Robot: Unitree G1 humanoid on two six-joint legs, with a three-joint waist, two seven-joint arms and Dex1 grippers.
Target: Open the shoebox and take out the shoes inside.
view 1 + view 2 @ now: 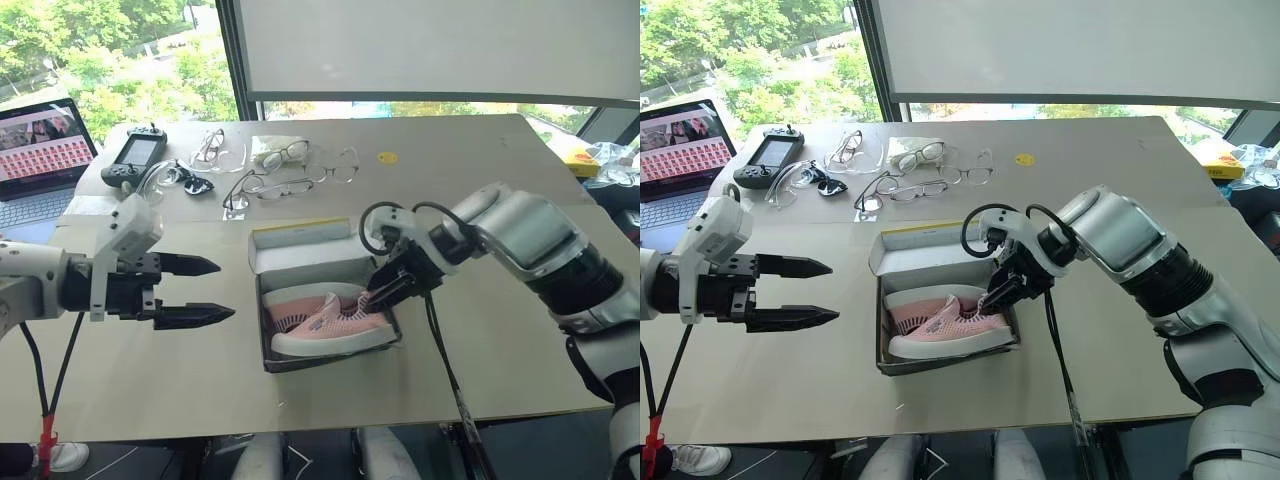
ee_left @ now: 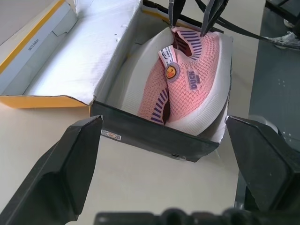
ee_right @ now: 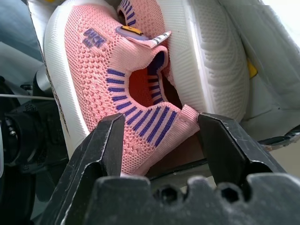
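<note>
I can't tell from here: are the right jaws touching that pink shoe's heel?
Not gripping it yet. In the right wrist view the right gripper straddles the shoe, its black fingers still open around the heel collar.

A wide beige tabletop stood against a tall window with a dark vertical frame post. Daylight and green trees showed through the glass. A pale roller blind covered the upper right panes. Dark floor lay beyond the table's edge.
</note>
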